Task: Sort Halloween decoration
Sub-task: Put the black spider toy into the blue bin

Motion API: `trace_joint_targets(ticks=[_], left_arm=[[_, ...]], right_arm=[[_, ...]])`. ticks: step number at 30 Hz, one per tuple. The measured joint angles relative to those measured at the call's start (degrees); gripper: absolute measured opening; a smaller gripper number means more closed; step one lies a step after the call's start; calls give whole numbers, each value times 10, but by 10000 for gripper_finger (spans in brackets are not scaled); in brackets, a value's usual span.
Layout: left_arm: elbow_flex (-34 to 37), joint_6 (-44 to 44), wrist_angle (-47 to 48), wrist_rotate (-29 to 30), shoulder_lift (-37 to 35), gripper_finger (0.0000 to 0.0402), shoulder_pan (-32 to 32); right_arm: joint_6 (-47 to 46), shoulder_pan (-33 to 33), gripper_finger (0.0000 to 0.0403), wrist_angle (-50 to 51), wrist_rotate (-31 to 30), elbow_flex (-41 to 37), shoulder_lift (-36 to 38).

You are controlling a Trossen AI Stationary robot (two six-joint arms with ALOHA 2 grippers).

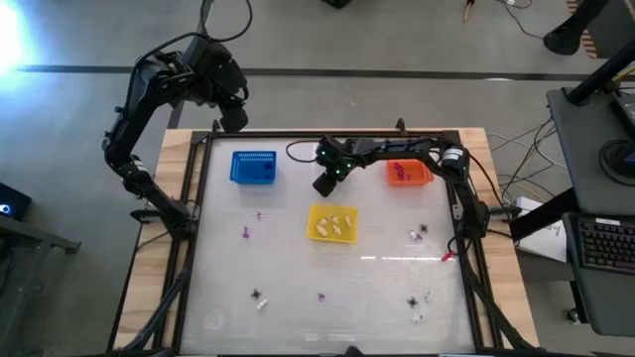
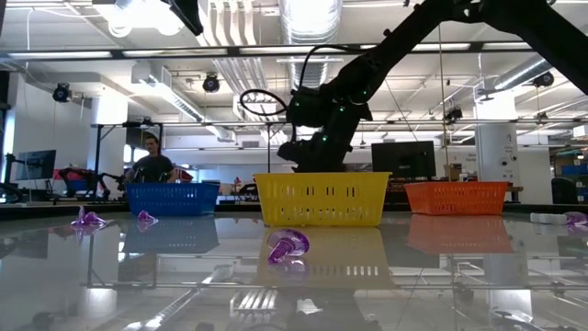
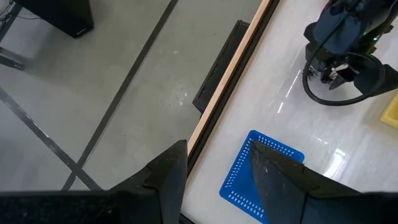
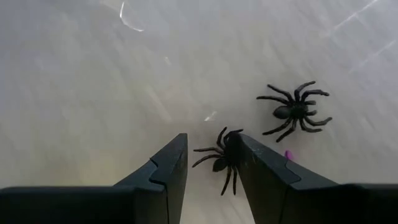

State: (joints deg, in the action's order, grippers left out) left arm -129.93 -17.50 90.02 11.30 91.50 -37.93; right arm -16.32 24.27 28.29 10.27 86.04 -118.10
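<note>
Left hand (image 3: 217,146): released, fingers apart, raised over the table's (image 1: 298,268) far left corner, waiting.
Blue basket (image 1: 253,154): just below the left hand; I see nothing in it.
Right hand (image 4: 211,140): hangs between the blue and yellow baskets, open around a black spider (image 4: 221,163) that sits against 1 finger, legs splayed across the gap.
Second spider shape (image 4: 292,112): just beyond; another trinket on the glossy top.
Yellow basket (image 1: 330,208): cream pieces (image 1: 337,224) inside.
Orange basket (image 1: 427,180): purple pieces (image 1: 400,174) inside.
Handling: the spider is likely very light, thin plastic with springy legs, and prone to slipping or snagging.
Where to hold: the body is best; a grip on a leg could let it swing loose.
Destination: by colour, probably the blue basket.
</note>
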Motion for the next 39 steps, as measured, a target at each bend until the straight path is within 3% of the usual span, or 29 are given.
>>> trace_joint_targets(ticks=[7,19,39], left_arm=[[0,0,0,0,0,157,0],[0,0,0,0,0,157,0],[0,0,0,1,0,157,0]], right_arm=[[5,3,116,-4,-37,0,-10],[-16,4,17,-5,-24,2,-23],[12,1,8,92,-16,124,-28]])
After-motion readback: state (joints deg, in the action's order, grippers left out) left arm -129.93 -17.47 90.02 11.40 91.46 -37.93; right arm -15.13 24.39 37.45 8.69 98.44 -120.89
